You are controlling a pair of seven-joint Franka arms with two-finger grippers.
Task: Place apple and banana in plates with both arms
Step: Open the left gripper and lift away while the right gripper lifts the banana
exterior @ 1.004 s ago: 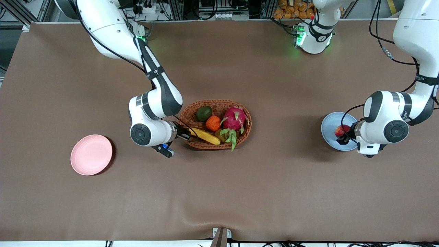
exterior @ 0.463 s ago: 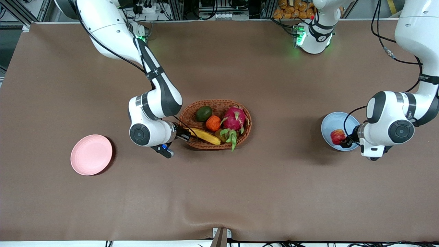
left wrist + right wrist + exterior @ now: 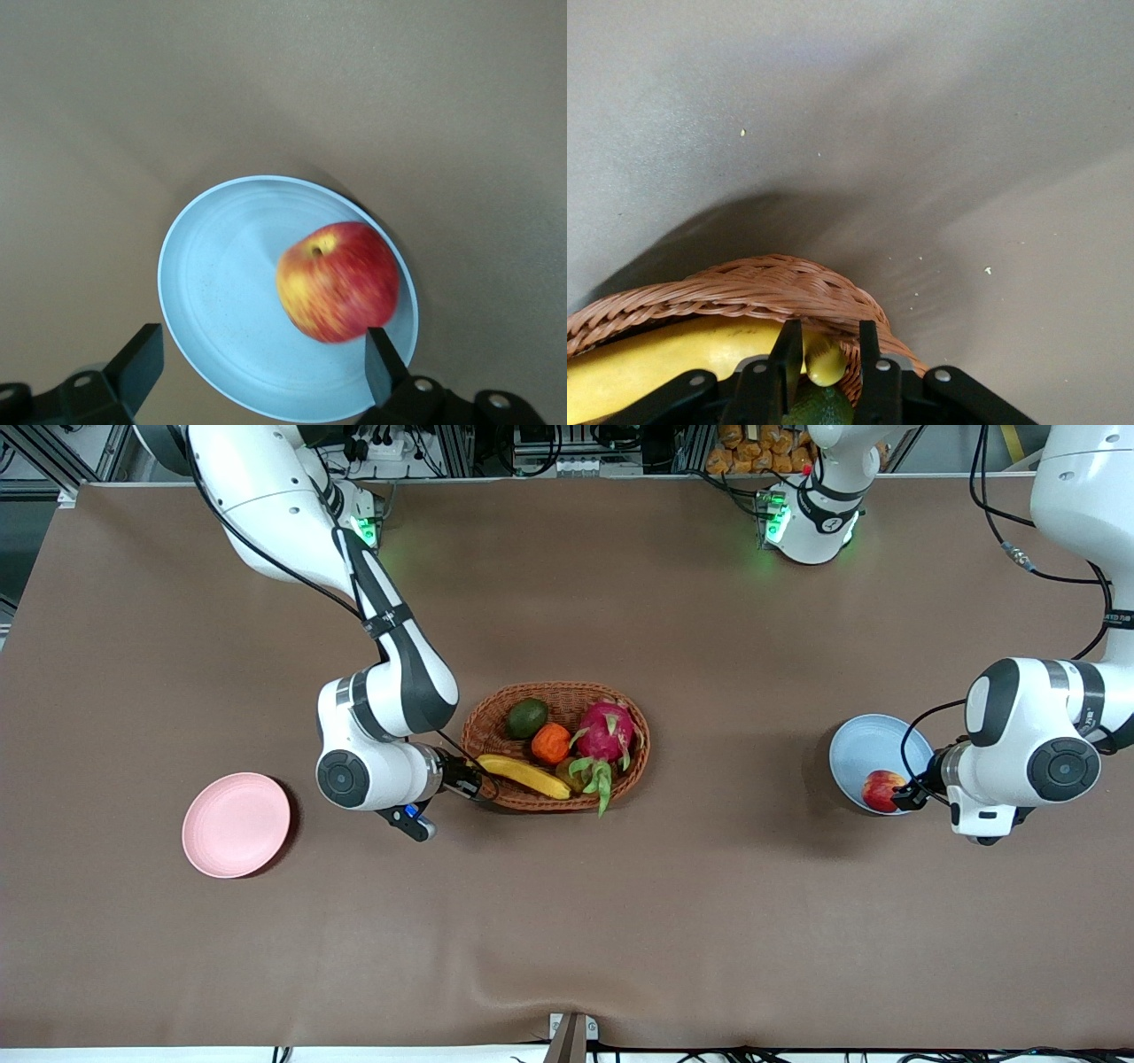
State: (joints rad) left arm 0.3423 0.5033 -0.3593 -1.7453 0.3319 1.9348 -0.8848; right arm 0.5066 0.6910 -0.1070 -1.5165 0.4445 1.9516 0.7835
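I see the right arm bent at the elbow, wrist low beside the wicker basket (image 3: 556, 746) at mid-table. Right pincer (image 3: 467, 777) sits at the basket's rim on the right arm's end, part open around the tip of the banana (image 3: 523, 776). Right wrist view confirms it: the fingers (image 3: 786, 354) stand apart on either side of the banana (image 3: 682, 363) end just above the woven rim (image 3: 744, 288). The rest of the banana lies across the basket's camera-side edge. It is smooth, yellow and slightly curved.

Left arm folds in from the table's edge at its own end, its wrist low. Left pincer (image 3: 910, 794) is just beside the apple (image 3: 882, 790), fingers apart. The left wrist view shows the gap plainly: the apple (image 3: 337, 281), red with yellow patches and stem pit up, rests free on the light blue plate (image 3: 221, 292) between the spread fingertips (image 3: 137, 361). It lies on the camera-side part of the blue plate (image 3: 864, 744).

The pink plate (image 3: 236, 825), matte and round, lies bare toward the right arm's end. The basket also holds an avocado (image 3: 527, 717), an orange fruit (image 3: 551, 743) and a dragon fruit (image 3: 605, 732).
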